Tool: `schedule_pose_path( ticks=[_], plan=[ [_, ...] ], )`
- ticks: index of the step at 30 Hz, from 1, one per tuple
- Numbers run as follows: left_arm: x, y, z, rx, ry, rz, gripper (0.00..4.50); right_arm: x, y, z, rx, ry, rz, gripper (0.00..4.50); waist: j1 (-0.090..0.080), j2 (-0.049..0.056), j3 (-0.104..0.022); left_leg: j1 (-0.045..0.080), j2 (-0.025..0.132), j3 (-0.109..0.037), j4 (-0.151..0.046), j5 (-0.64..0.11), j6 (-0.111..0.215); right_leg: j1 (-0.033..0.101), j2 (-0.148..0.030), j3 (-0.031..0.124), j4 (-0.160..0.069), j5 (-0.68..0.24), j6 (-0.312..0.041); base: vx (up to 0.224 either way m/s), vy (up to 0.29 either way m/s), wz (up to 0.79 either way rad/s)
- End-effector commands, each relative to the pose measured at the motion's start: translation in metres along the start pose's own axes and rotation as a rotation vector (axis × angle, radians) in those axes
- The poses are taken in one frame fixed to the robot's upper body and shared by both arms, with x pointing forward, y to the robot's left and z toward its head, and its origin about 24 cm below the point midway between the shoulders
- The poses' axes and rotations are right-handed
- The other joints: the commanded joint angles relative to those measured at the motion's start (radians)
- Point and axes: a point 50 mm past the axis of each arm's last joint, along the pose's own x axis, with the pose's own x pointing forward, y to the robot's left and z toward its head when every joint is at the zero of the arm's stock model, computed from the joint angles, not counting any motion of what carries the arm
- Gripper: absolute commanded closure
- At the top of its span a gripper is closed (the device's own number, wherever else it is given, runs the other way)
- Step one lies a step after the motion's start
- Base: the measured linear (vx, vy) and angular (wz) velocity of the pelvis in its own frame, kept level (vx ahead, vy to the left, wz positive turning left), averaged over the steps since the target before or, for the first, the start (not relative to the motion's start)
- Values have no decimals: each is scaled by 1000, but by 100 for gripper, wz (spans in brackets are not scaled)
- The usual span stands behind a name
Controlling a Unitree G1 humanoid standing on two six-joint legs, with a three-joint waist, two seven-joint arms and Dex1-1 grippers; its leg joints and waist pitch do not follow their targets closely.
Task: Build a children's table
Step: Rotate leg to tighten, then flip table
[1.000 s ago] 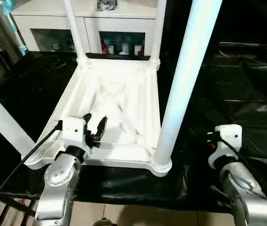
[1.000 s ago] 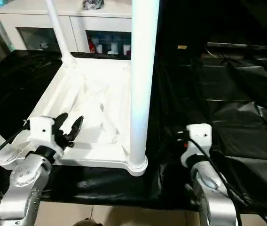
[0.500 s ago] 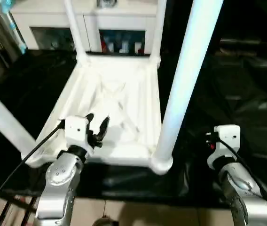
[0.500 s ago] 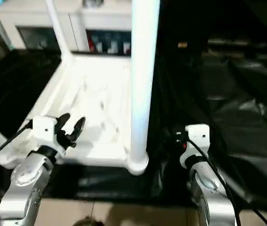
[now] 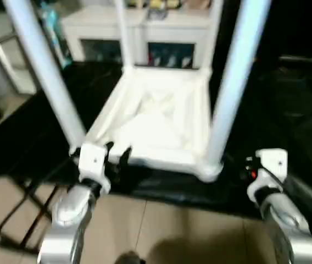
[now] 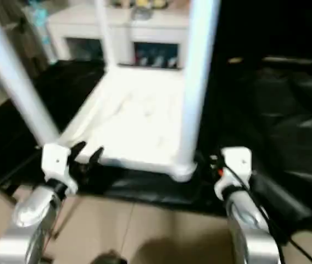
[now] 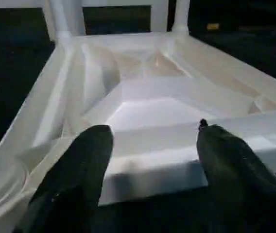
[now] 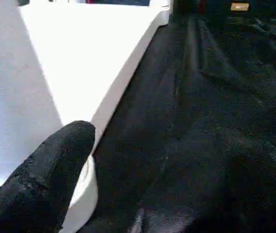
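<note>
Black sheeting covers the bench (image 5: 288,110), and a white cabinet (image 5: 161,38) with glass doors stands behind it; tiled floor (image 5: 161,231) shows in front.

At the left, the left gripper (image 5: 116,158) hangs just before the near rim of the top (image 5: 161,115), which lies upside down on the bench with its ribbed, X-braced underside facing up. Its jaws stand apart and grasp nothing; in the left wrist view the two fingers (image 7: 87,160) flank the rim without touching it.

Four legs rise from the corner sockets: near-left leg (image 5: 46,71), far-left leg (image 5: 124,33), far-right leg (image 5: 216,33) and near-right leg (image 5: 235,82). All appear seated and roughly upright.

At the right, the right gripper (image 8: 143,160) hovers over the sheeting just beside the near-right socket (image 5: 210,170). Its jaws are spread wide and empty; one black finger (image 8: 50,170) sits close to the socket, though I cannot tell whether it touches.

Judging by this, leg fitting looks finished, and the step in hand is probably checking the seating or getting ready to turn the table onto its feet. That next move would call for both grippers closing on opposite sides of the rim or on two legs, then lifting and rotating together so no leg twists out of its socket.
</note>
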Motion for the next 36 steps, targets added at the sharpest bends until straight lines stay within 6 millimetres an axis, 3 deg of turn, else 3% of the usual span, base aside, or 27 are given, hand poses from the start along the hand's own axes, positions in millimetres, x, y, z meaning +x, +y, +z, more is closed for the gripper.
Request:
schedule_pose_path(
  ticks=[1,5,6,7,9,11,12,15,17,23,28,29,30,36],
  plan=[
    [-3,0,8,-3,-36,9,99,-6,-5,2,18,-10,19,0,-24,3,-49,20,93,-45,-118,-235,15,17,-96,55,-114,7,-133,-17,99,-6],
    [-19,12,5,-3,-46,173,80,-28,-10,4,80,-22,212,0,-39,4,-46,19,88,-34,-124,-279,24,21,-109,59,-134,3,-116,9,81,-6],
    [-23,17,8,5,-83,232,65,-34,-10,5,61,-18,281,0,-46,-1,-45,10,88,-33,-124,-250,39,30,-112,60,-140,23,-103,26,55,-6],
    [-28,21,13,4,-130,297,54,-40,-10,6,35,-12,361,0,-47,4,-50,12,90,-31,-121,-218,52,30,-110,58,-141,62,-94,26,55,-6],
    [-32,25,14,-34,-151,347,34,-47,-9,6,11,15,463,0,-51,3,-52,12,88,-27,-120,-190,67,32,-110,56,-142,111,-94,0,0,0],
    [-36,27,13,-46,-148,375,20,-51,-9,7,-8,33,526,0,-57,-1,-45,11,87,-26,-120,-213,78,29,-113,59,-152,77,-99,0,0,0],
    [-39,28,11,-57,-138,387,10,-52,-8,9,-5,38,570,0,-56,3,-44,11,85,-24,-118,-216,79,27,-113,60,-153,61,-102,0,0,0],
    [-46,27,1,-69,-103,408,0,-51,-3,17,11,32,653,0,-57,-3,-41,11,82,-21,-117,-205,88,25,-113,61,-161,-23,-100,0,0,0],
    [-50,29,-6,-78,-79,468,0,-46,5,17,-8,42,706,0,-55,-2,-40,17,84,-19,-117,-214,76,17,-112,63,-168,-89,-97,0,0,0],
    [-46,40,-16,-116,-40,515,0,-28,24,15,-15,48,813,0,-54,-3,-39,18,83,-20,-121,-236,51,13,-111,64,-170,-137,-104,0,0,0],
    [-26,51,-15,-128,-31,434,0,-9,42,21,-28,21,880,0,-51,-10,-48,19,83,-20,-121,-171,48,13,-109,62,-156,-38,-114,0,0,0],
    [-26,51,-15,-128,-31,432,0,-8,42,22,-28,20,880,0,-49,-7,-49,20,85,-21,-121,-168,47,12,-109,62,-153,-21,-118,0,0,0],
    [-20,55,-14,-136,-33,409,0,0,47,24,-32,7,880,0,-50,-14,-49,19,86,-20,-121,-161,48,13,-111,61,-150,7,-124,0,0,0],
    [-11,75,-17,-126,-4,467,0,12,59,24,-54,2,915,0,-51,-17,-61,21,86,-18,-115,-98,61,21,-111,56,-132,188,-137,0,0,0]
  ],
)
